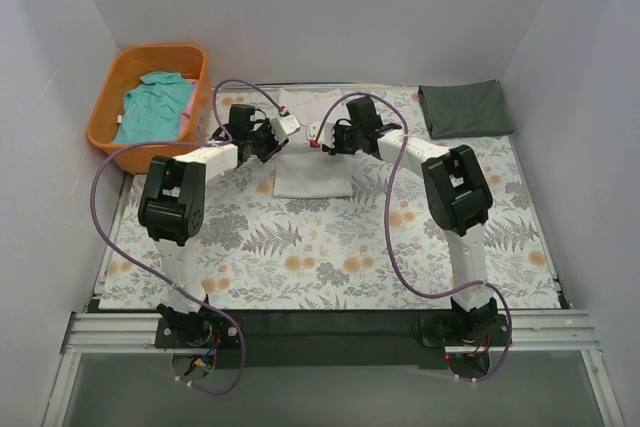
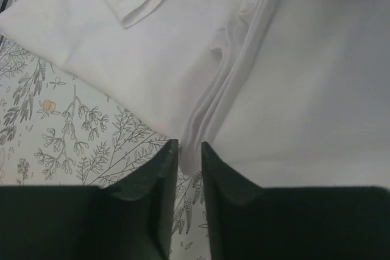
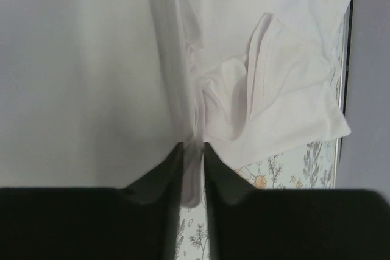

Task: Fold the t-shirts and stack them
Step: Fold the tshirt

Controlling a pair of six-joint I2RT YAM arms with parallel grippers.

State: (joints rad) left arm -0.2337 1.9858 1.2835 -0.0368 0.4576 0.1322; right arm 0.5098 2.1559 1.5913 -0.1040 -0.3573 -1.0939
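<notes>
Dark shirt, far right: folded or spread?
Folded. The dark shirt lies as a compact flat rectangle, with no sleeves or collar showing in the top view.

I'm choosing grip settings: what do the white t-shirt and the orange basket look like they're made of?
White t-shirt: soft, thin cloth with a matte finish, probably a cotton knit. It creases and folds limply, with stitched hems.
Orange basket: probably moulded plastic. It looks smooth and evenly coloured, and its rounded rim holds a rigid shape.
</notes>
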